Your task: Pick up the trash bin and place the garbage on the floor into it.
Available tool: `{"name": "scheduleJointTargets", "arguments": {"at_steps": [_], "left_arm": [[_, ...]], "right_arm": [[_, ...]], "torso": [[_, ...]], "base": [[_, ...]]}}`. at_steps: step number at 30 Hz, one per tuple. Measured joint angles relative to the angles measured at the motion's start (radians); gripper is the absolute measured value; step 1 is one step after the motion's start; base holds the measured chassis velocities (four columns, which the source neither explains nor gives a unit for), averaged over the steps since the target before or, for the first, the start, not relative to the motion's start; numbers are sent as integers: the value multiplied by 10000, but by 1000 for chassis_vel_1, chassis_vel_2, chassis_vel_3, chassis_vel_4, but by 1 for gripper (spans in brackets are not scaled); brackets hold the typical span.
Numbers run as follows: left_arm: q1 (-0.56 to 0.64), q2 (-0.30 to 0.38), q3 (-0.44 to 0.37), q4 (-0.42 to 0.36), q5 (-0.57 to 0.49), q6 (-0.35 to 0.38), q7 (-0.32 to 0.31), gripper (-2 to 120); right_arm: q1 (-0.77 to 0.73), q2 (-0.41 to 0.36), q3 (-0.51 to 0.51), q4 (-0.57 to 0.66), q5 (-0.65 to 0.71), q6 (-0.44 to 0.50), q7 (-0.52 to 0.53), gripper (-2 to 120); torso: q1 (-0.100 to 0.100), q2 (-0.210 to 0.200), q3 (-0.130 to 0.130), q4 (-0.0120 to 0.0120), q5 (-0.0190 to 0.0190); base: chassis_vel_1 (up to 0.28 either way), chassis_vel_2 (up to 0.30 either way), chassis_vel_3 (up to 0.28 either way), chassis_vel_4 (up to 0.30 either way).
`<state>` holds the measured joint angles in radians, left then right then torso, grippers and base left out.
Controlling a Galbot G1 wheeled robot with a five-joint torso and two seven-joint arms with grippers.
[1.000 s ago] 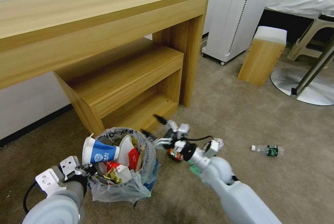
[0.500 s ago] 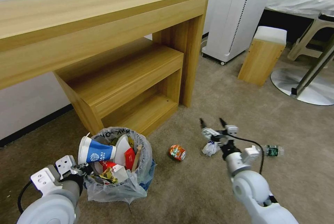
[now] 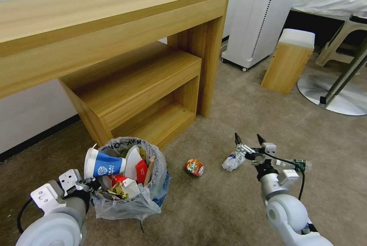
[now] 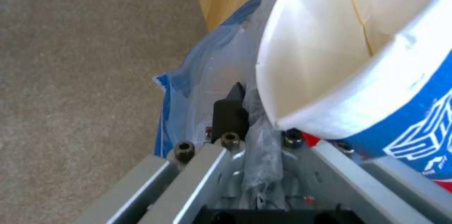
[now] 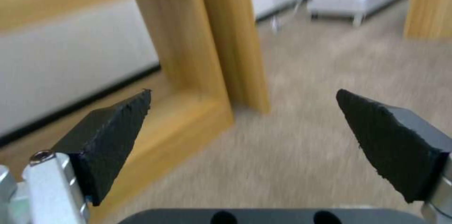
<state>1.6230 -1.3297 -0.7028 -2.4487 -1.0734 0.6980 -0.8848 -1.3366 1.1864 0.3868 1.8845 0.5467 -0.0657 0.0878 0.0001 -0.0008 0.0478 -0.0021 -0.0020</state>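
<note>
1. Your left gripper [image 3: 90, 184] is clamped on the bag-lined rim of the trash bin [image 3: 128, 179], beside the desk.
2. Your right gripper [image 3: 249, 139] hangs spread and empty over the crumpled paper [image 3: 230, 162] on the carpet.
3. That paper looks light and soft; pinch its middle.

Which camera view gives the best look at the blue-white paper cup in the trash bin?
The head view: the blue-white paper cup shows whole, lying tilted atop the litter in the trash bin. The left wrist view shows its open mouth and some blue print very close, above the left gripper clamping the bag rim. The right wrist view faces the wooden desk.
</note>
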Motion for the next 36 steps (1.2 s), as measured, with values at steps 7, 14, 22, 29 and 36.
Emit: {"name": "scheduleJointTargets", "arguments": {"at_steps": [7, 14, 22, 29, 36], "left_arm": [[27, 6, 19, 92, 132, -15, 15, 1], [-15, 2, 43, 194, 195, -38, 17, 1], [-106, -95, 220, 339, 371, -55, 27, 1], [-46, -118, 198, 350, 413, -94, 34, 1], [-5, -180, 204, 349, 441, -151, 46, 1]], "right_arm": [[1056, 264, -860, -671, 687, -2091, 1275, 100], [2104, 689, -1121, -1769, 2193, -3374, 2219, 100], [2898, 1699, -1761, -2965, 4346, -4395, 3611, 100], [3531, 2421, -1842, -3886, 5292, -5165, 5182, 100], [4097, 2759, -1625, -4911, 5066, -5471, 5467, 100]], "torso": [[0, 0, 0, 0, -2], [0, 0, 1, 0, -1], [0, 0, 1, 0, -2], [0, 0, 1, 0, -1], [0, 0, 1, 0, -1]], "base": [[0, 0, 0, 0], [0, 0, 0, 0], [0, 0, 0, 0], [0, 0, 0, 0], [0, 0, 0, 0]]}}
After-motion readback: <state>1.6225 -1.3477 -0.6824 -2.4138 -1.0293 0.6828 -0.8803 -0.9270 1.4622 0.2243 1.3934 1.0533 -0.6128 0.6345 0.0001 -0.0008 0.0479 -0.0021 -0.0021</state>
